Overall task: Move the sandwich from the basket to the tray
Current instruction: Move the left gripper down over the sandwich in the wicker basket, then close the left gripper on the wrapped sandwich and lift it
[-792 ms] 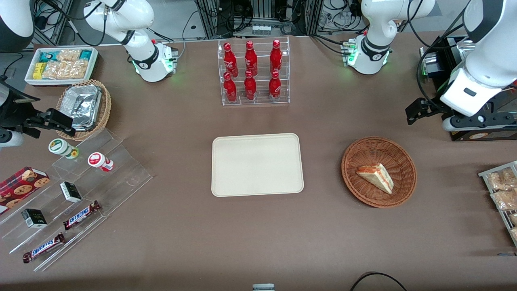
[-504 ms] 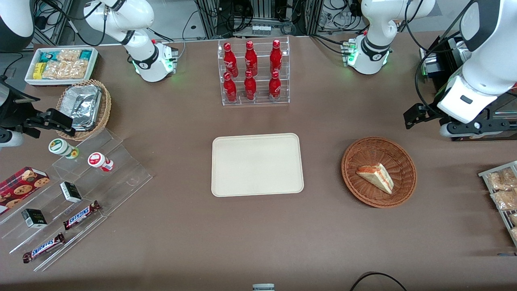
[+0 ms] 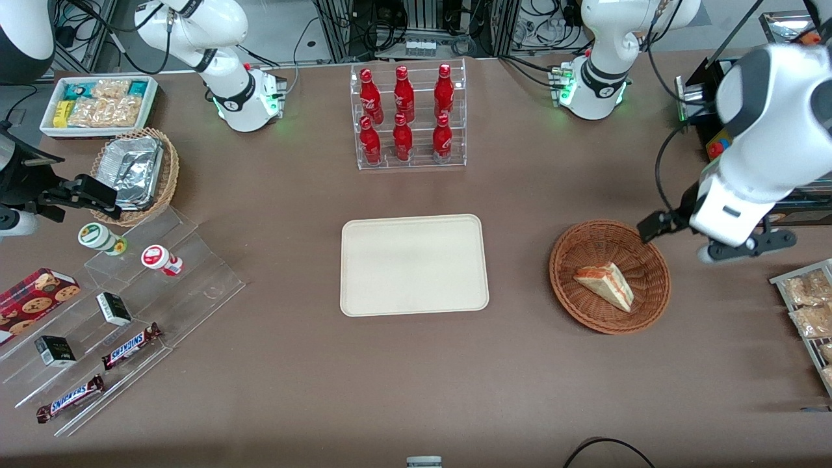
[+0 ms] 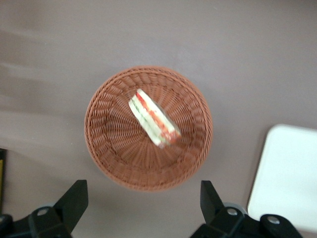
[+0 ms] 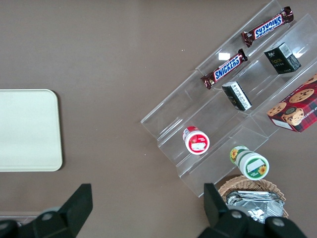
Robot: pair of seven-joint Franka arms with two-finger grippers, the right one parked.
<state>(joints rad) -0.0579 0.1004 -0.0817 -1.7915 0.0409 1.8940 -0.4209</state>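
A triangular white-bread sandwich (image 3: 605,285) with red-orange and green filling lies in the round reddish-brown wicker basket (image 3: 572,250). The cream tray (image 3: 413,265) lies flat beside the basket, toward the parked arm's end, with nothing on it. My left gripper (image 3: 747,246) hangs above the table just outside the basket's rim, toward the working arm's end. In the left wrist view the gripper (image 4: 141,201) is open, its black fingers (image 4: 74,201) spread wide with bare table between them. That view also shows the sandwich (image 4: 152,119), the basket (image 4: 106,148) and a corner of the tray (image 4: 287,173).
A clear rack of red bottles (image 3: 406,117) stands farther from the front camera than the tray. A wire rack of snack bags (image 3: 809,309) sits at the working arm's end. A black box (image 3: 777,214) lies near the gripper. Acrylic steps with snacks (image 3: 123,305) are at the parked arm's end.
The left arm has swung nearer to the front camera and toward the basket, bringing the gripper a little lower, still high above the table. The sandwich, basket and tray have not moved.
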